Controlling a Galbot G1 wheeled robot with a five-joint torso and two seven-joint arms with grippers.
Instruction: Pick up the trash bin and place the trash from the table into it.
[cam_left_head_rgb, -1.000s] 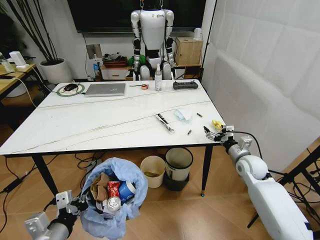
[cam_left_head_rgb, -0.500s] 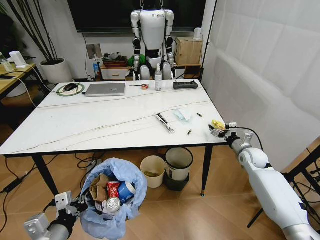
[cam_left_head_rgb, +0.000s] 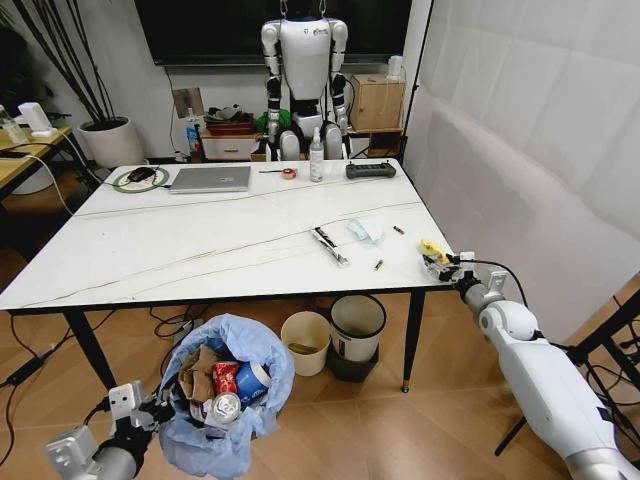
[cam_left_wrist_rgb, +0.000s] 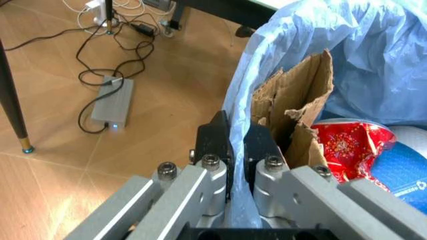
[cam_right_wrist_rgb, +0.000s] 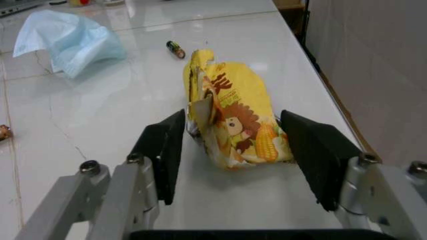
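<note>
The trash bin (cam_left_head_rgb: 228, 395), lined with a light-blue bag, hangs low in front of the table at the left. My left gripper (cam_left_head_rgb: 150, 412) holds it, shut on the bag's rim (cam_left_wrist_rgb: 235, 135). Inside lie torn cardboard (cam_left_wrist_rgb: 293, 105), a red wrapper (cam_left_wrist_rgb: 347, 145), a blue cup (cam_left_head_rgb: 254, 380) and a can (cam_left_head_rgb: 226, 406). At the white table's (cam_left_head_rgb: 150, 250) front right corner, my right gripper (cam_left_head_rgb: 441, 263) is open. The yellow scrap (cam_right_wrist_rgb: 235, 120) lies on the tabletop between its fingers. A light-blue mask (cam_left_head_rgb: 366, 231) lies farther in on the table.
A black-and-white pen-like item (cam_left_head_rgb: 329, 245) and small batteries (cam_left_head_rgb: 379, 264) lie near the mask. The laptop (cam_left_head_rgb: 211, 178), a spray bottle (cam_left_head_rgb: 316, 156) and a black controller (cam_left_head_rgb: 370, 170) stand at the far edge. A cream bucket (cam_left_head_rgb: 305, 342) and a black-rimmed bin (cam_left_head_rgb: 357, 330) stand under the table.
My right gripper has moved forward along the table's right edge and now straddles the yellow scrap. The left arm and the bin have hardly moved.
</note>
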